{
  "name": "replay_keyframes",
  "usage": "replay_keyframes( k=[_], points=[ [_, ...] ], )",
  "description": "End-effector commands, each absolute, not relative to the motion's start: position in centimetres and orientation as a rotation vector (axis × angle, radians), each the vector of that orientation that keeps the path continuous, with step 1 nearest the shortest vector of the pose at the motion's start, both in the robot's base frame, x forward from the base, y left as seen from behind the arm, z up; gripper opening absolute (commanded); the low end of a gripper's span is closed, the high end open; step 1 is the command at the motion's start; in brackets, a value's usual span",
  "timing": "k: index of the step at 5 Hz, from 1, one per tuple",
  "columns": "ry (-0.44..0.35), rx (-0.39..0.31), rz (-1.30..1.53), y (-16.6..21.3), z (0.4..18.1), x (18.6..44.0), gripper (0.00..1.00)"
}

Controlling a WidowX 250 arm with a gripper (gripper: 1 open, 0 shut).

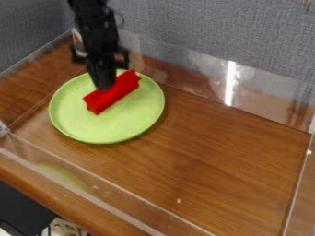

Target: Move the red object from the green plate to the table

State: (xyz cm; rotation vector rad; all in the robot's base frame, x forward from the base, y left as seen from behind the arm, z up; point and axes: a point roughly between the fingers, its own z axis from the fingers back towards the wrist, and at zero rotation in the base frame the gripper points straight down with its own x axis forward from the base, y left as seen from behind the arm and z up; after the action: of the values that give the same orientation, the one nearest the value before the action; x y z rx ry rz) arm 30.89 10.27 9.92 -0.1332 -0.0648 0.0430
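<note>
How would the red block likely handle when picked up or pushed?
The block looks stiff: its edges stay straight, with no sag. Its flat faces suggest it would slide rather than roll. It is small next to the plate, so it is probably light.

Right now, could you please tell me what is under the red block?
The green plate lies under the red block, bare around it. The claw is at the block's back edge.

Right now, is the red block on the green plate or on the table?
Not on the table: the red block shows over the green plate, fingers shut together at its back edge. Lifted or resting, cannot tell.
</note>
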Motion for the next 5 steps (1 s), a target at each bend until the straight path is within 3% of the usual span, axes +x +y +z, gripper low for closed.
replay_keyframes(
  k=[1, 2, 3, 5],
  points=[
    [-0.175, -0.105, 0.031, 8.4, 15.1, 30.9, 0.00],
    [-0.181, -0.107, 0.040, 7.2, 15.9, 30.2, 0.00],
    [-0.149, -0.104, -0.009, 7.7, 14.5, 29.5, 1.00],
    [-0.084, -0.072, 0.003, 9.5, 11.4, 29.3, 1.00]
  ],
)
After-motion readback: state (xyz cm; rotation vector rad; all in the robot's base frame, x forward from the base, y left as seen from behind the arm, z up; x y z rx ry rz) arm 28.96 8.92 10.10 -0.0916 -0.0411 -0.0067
